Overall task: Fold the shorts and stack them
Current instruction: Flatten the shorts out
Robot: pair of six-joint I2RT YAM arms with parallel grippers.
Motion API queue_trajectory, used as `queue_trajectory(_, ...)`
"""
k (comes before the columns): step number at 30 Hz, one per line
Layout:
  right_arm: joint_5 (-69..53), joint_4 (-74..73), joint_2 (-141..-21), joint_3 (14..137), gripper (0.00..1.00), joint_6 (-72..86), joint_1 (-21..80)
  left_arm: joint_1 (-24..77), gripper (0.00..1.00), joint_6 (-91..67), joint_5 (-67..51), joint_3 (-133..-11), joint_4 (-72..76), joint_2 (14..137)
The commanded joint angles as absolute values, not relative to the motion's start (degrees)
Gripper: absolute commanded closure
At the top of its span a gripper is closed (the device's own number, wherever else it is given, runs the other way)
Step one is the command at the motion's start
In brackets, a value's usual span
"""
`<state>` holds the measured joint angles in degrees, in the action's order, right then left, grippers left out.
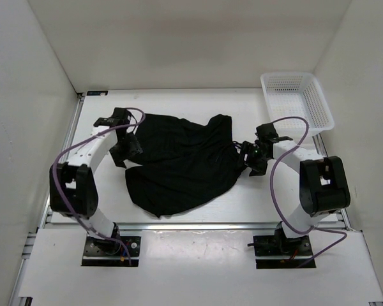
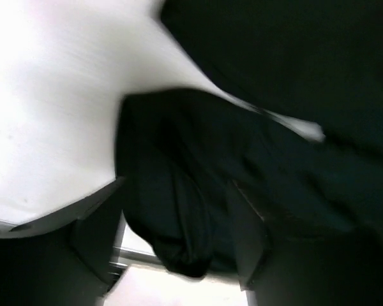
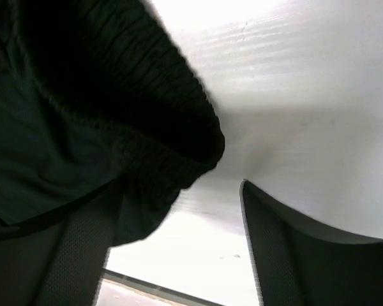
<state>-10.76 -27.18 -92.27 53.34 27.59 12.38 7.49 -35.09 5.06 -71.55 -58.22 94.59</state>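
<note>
Black shorts (image 1: 179, 162) are laid crumpled on the table (image 1: 179, 105), widest left to right. Left gripper (image 1: 129, 150) and right gripper (image 1: 247, 156) are seen wide open at opposite ends, the right one nearer, nothing clamped.

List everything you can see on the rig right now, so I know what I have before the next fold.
shorts: one pair, black, lying rumpled across the middle of the table
basket: one, white mesh, far right corner of the table, apart from the shorts
table: one, white, under everything
cables: two, purple, one looping along each arm
arms: two, white with black joints, bases at the near edge
left claw: one, black, open, at the shorts' left edge, fabric below its fingers
right claw: one, black, open, at the shorts' right edge, by the gathered waistband
</note>
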Motion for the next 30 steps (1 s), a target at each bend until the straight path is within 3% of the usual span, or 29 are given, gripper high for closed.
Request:
queue_trajectory(1,-13.3,-24.1,-94.0,53.3,0.24,28.9,12.1,11.7,0.32,-35.2,-0.5,-70.0,-57.9,85.0)
queue_trajectory(2,-13.8,-23.3,-95.1,53.9,0.32,29.6,12.1,14.9,0.37,-35.8,-3.4,-67.5,-57.4,84.0)
queue_trajectory(3,-13.8,-22.8,-95.6,53.9,0.32,29.6,12.1,16.7,0.39,-35.8,-3.4,-66.2,-57.4,83.2)
queue_trajectory(6,-15.1,-21.1,-97.8,53.9,0.64,31.1,12.1,24.5,0.42,-39.6,-6.4,-61.2,-57.4,82.6)
queue_trajectory(7,-15.1,-21.1,-98.5,54.4,0.83,31.8,12.1,26.6,0.42,-40.8,-6.4,-60.0,-56.9,82.6)
queue_trajectory(9,-13.6,-20.6,-98.5,54.4,0.97,32.4,12.1,31.9,0.34,-44.1,-6.9,-56.7,-56.1,82.6)
queue_trajectory(12,-11.7,-20.6,-97.3,53.2,1.00,33.6,11.6,36.5,0.26,-46.9,-6.9,-54.0,-54.8,83.3)
queue_trajectory(19,-11.2,-21.2,-95.4,51.2,1.00,33.6,9.8,43.3,0.28,-52.5,-3.3,-50.7,-54.8,87.7)
queue_trajectory(23,-11.2,-21.2,-95.4,50.5,1.00,33.6,8.7,43.3,0.53,-57.1,1.6,-47.9,-56.6,87.3)
queue_trajectory(24,-11.2,-21.2,-94.9,50.0,1.00,33.6,8.7,42.6,0.68,-57.7,2.4,-47.9,-57.1,85.2)
queue_trajectory(26,-11.2,-21.2,-94.9,50.0,1.00,33.6,8.2,39.8,0.89,-58.2,3.5,-46.7,-57.9,82.8)
queue_trajectory(30,-11.2,-21.2,-94.9,50.0,1.00,33.0,7.6,35.2,0.89,-56.6,4.1,-45.4,-59.1,77.5)
